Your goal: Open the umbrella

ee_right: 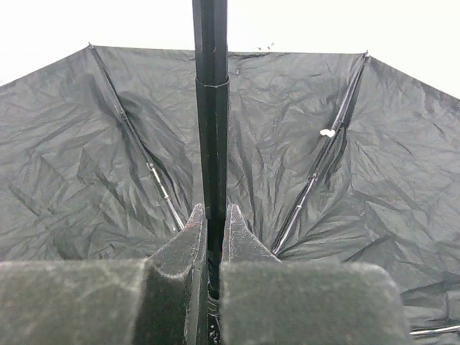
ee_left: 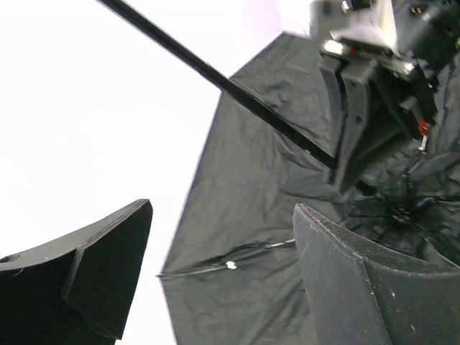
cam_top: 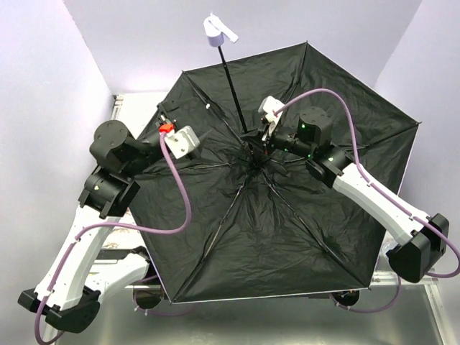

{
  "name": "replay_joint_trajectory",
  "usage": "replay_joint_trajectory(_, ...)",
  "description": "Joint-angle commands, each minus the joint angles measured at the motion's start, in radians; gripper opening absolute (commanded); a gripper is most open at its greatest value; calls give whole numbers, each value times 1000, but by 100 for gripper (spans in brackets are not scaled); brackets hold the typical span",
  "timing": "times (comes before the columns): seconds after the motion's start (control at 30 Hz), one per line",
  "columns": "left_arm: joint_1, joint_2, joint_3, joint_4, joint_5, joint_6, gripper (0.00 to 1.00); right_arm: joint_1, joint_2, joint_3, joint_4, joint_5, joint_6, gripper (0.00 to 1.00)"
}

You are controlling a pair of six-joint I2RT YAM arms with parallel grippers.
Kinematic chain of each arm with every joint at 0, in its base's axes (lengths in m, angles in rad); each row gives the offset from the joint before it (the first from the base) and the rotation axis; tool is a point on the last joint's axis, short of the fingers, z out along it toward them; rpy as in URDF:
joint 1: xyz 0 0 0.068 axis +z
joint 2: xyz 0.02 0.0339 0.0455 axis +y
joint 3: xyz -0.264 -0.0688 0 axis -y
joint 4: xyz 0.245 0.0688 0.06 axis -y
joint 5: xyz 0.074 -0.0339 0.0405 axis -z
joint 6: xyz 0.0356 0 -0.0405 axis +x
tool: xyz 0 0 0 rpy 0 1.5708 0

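Note:
The umbrella (cam_top: pixel 287 237) is spread wide open over the table, with its black lining and ribs facing the top camera. Its thin black shaft (cam_top: pixel 233 86) rises to the small lavender handle (cam_top: pixel 217 30) at the back. My right gripper (cam_top: pixel 257 144) is shut on the shaft just above the rib hub; in the right wrist view the shaft (ee_right: pixel 210 108) runs up from between its fingertips (ee_right: pixel 213 208). My left gripper (cam_top: pixel 164 115) hangs open over the canopy's left back part, holding nothing. Between its spread fingers (ee_left: pixel 223 208) canopy, a rib and a strip of pale background show.
The canopy hides most of the metal table (cam_top: pixel 287 320); only a front strip shows. Pale walls close in on the left, back and right. Purple cables (cam_top: pixel 183 194) loop from both arms over the canopy. A pale ledge (cam_top: pixel 133 108) shows at the back left.

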Motion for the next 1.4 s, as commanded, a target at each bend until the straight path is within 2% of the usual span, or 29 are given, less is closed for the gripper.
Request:
replay_joint_trajectory(0.0,4,7,83,8,53,125,81,-2,17,87,-74,-15,-166,0)
replay_joint_trajectory(0.07,-32,16,112,-54,8,302,81,-2,39,134,-133,-1,-201,0)
replay_joint_trajectory(0.1,-46,18,114,-49,-49,346,81,-2,51,159,-167,6,-217,0)
replay_joint_trajectory(0.13,-46,20,117,-17,-96,316,82,-2,56,173,-189,14,-235,0)
replay_joint_trajectory(0.2,-16,41,162,71,-186,84,84,-2,52,181,-198,36,-242,0)
replay_joint_trajectory(0.23,21,62,216,69,-191,-100,84,-1,44,175,-191,43,-242,0)
replay_joint_trajectory(0.27,61,80,256,35,-143,-265,84,-2,35,165,-184,42,-246,0)
replay_joint_trajectory(0.33,147,95,291,42,55,-595,84,-1,19,145,-173,38,-263,0)
replay_joint_trajectory(0.4,167,74,205,222,184,-851,84,-2,14,136,-166,34,-265,0)
replay_joint_trajectory(0.5,164,67,65,539,289,-1121,83,-2,10,137,-155,8,-255,0)
replay_joint_trajectory(0.6,161,116,52,633,276,-1255,80,-2,12,142,-142,-18,-240,0)
replay_joint_trajectory(0.73,144,169,73,731,226,-1319,79,-2,7,132,-119,-48,-223,0)
replay_joint_trajectory(0.87,96,209,107,788,214,-1283,73,-2,1,114,-91,-78,-198,0)
replay_joint_trajectory(1.13,62,255,178,771,77,-1176,44,-2,-15,72,-45,-125,-158,0)
replay_joint_trajectory(1.37,58,294,275,762,91,-1116,32,-2,-23,37,-32,-170,-135,0)
